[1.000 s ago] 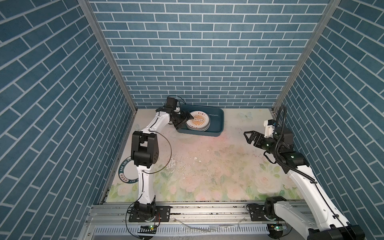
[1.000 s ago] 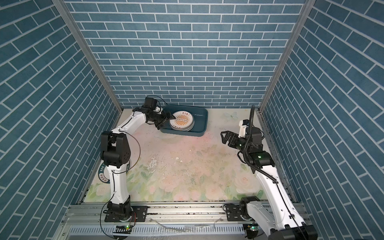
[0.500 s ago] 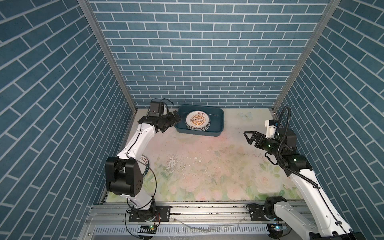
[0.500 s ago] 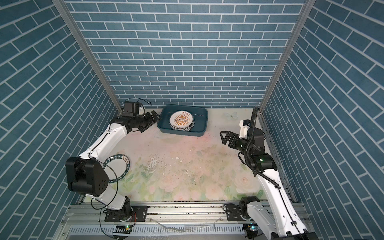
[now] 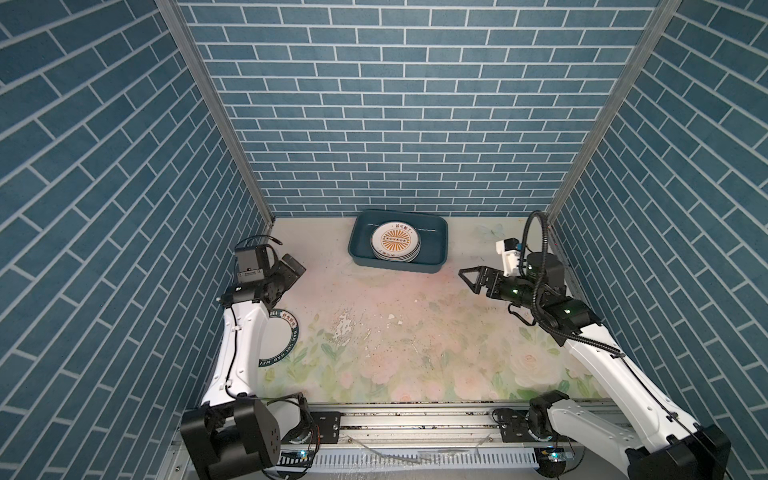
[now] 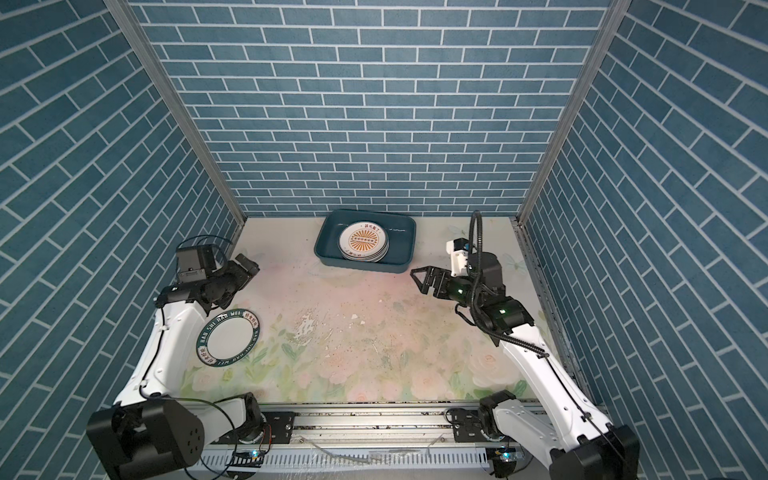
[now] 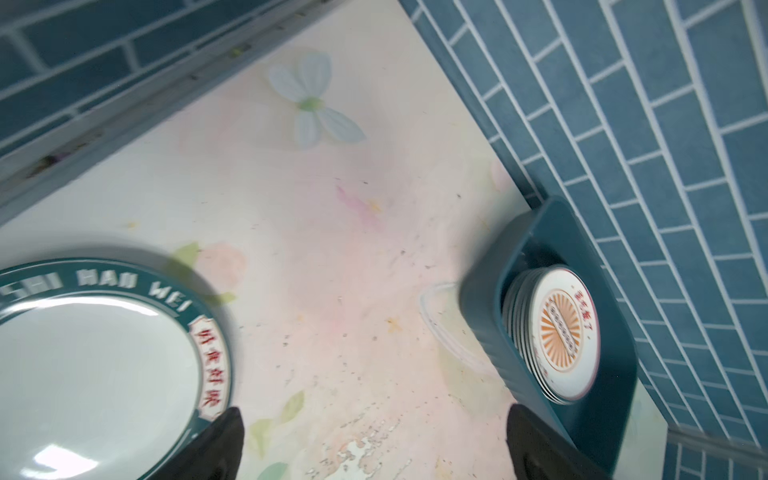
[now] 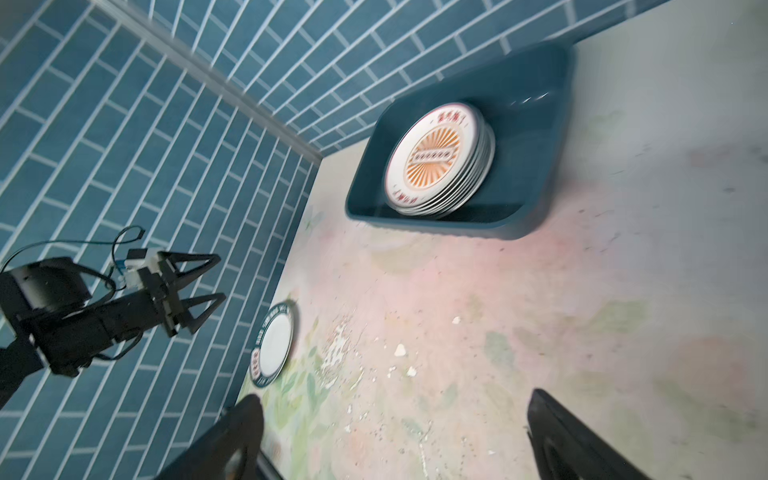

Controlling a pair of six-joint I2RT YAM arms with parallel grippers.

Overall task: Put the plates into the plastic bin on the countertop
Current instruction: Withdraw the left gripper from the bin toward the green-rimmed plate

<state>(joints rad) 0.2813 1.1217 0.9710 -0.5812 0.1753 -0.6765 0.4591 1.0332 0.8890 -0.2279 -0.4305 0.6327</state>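
Most of the job looks done, to my eye. The countertop (image 5: pixel 415 332) carries just one loose dish. The bin (image 5: pixel 441 245) sits against the back wall, and in its middle is a stack of plates (image 5: pixel 395 240) with an orange sunburst on top, too tightly packed for me to count. The green-rimmed plate (image 6: pixel 228 337) lies flat near the left wall, well apart from the bin and just beside my left arm. My left gripper (image 8: pixel 221 277) hangs above the counter, jaws spread wide and holding nothing. My right gripper (image 5: pixel 466 280) is likewise wide open and empty, near the bin's right end.
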